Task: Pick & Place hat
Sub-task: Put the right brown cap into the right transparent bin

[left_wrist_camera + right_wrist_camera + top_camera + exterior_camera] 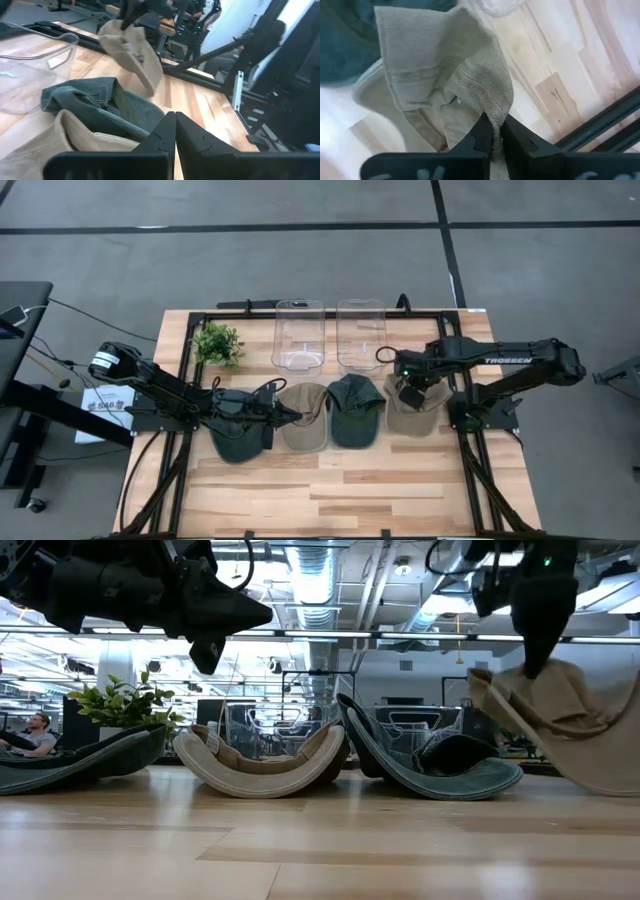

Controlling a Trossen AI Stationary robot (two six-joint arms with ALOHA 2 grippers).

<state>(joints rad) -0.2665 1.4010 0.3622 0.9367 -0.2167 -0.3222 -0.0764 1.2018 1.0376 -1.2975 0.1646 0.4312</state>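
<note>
A: How's the light from above?

B: Even and soft. The tabletop is evenly lit, with only faint shadows under the arms and no glare.

A: And at table height?

B: Backlit. Bright ceiling lights wash out the room's upper part, so the arms read as near silhouettes. The wood close to the lens is blurred and carries a pale sheen.

A: The wrist cameras?

B: On the left wrist, the near fingers are soft and dark, and the background is hazy. On the right wrist, the beige hat is sharp enough to show its weave, while one corner blows out white.
</note>
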